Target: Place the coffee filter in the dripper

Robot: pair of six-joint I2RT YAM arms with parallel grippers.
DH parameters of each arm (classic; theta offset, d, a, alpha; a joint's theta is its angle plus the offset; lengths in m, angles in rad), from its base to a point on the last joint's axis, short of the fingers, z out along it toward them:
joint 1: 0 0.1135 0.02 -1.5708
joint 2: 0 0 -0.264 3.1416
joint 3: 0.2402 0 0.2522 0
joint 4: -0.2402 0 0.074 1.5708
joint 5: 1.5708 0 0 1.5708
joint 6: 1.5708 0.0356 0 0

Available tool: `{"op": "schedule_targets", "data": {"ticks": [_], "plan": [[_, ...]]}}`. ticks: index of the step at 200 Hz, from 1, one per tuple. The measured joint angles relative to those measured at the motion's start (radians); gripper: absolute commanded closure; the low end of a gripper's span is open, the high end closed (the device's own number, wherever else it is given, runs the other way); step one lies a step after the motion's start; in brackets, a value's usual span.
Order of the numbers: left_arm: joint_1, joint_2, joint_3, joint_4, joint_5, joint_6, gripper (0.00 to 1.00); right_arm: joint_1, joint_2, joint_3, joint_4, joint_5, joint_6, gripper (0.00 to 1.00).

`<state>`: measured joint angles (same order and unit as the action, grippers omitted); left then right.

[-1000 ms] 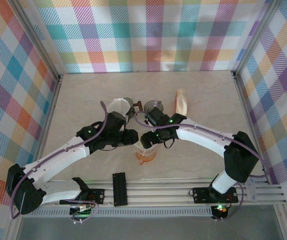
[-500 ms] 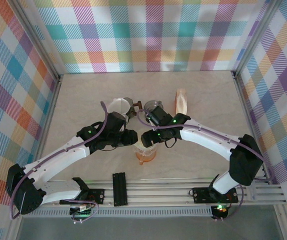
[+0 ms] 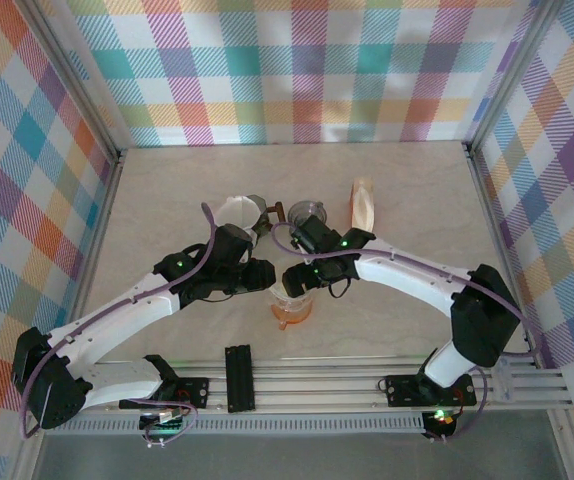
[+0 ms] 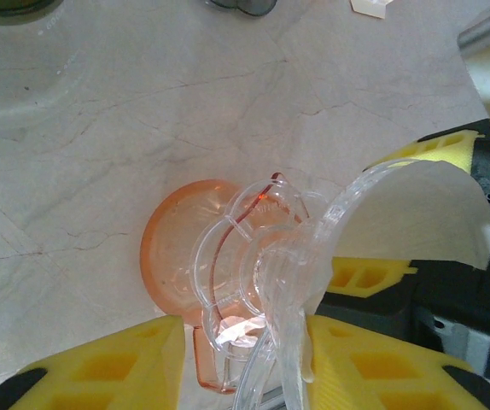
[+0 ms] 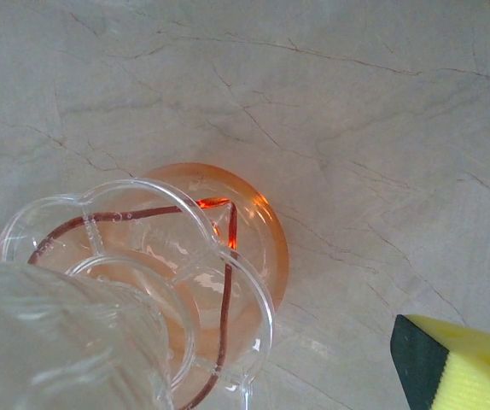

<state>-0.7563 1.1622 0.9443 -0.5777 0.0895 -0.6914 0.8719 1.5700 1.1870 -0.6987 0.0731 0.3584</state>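
The clear plastic dripper (image 3: 289, 296) hangs tilted over an orange jug (image 3: 293, 318), its flower-shaped flange (image 4: 241, 256) facing down at the jug (image 4: 172, 256). My left gripper (image 4: 245, 342) is shut on the dripper's handle side, a yellow finger (image 4: 100, 367) on each flank; from above, the left gripper (image 3: 264, 275) sits just left of the dripper. A white paper filter (image 4: 416, 213) lies in the dripper's mouth, between the spread yellow fingers (image 4: 433, 147) of my right gripper (image 3: 303, 277), which stands open. In the right wrist view, the dripper (image 5: 134, 282) fills the lower left and one finger (image 5: 458, 371) sits far right.
A stack of paper filters (image 3: 364, 205) leans at the back right. A glass carafe (image 3: 237, 212) and a small round item (image 3: 310, 212) stand behind the grippers. A black block (image 3: 239, 377) rests on the near rail. Checked walls enclose the table.
The right arm's elbow swung out slightly and came back. Both grippers stay at the dripper over the jug.
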Motion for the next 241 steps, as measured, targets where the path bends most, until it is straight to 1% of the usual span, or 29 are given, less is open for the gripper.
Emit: {"op": "schedule_targets", "data": {"ticks": [23,82,113,132,150,184,200,214,241], "plan": [[0.0,0.0,0.0,0.005,0.0,0.0,0.59,0.0,-0.045,0.0,-0.006,0.01,0.0,0.11],[0.0,0.0,0.0,0.005,0.0,0.0,0.59,-0.001,-0.288,-0.003,-0.016,0.079,0.008,0.11],[0.0,0.0,0.0,0.005,0.0,0.0,0.59,-0.036,-0.389,-0.087,-0.016,0.095,0.04,0.13],[0.0,0.0,0.0,0.005,0.0,0.0,0.58,-0.076,-0.424,-0.167,-0.017,0.09,0.067,0.18],[0.0,0.0,0.0,0.005,0.0,0.0,0.57,-0.109,-0.447,-0.251,-0.013,0.069,0.089,0.28],[0.0,0.0,0.0,0.005,0.0,0.0,0.53,-0.127,-0.466,-0.411,0.056,-0.043,0.121,0.46],[0.0,0.0,0.0,0.005,0.0,0.0,0.51,-0.127,-0.447,-0.467,0.107,-0.104,0.134,0.5],[0.0,-0.001,0.0,0.005,0.0,-0.001,0.47,-0.127,-0.421,-0.5,0.156,-0.147,0.146,0.51],[0.0,-0.024,0.0,0.003,0.0,-0.007,0.36,-0.127,-0.365,-0.539,0.253,-0.221,0.163,0.55]]}}
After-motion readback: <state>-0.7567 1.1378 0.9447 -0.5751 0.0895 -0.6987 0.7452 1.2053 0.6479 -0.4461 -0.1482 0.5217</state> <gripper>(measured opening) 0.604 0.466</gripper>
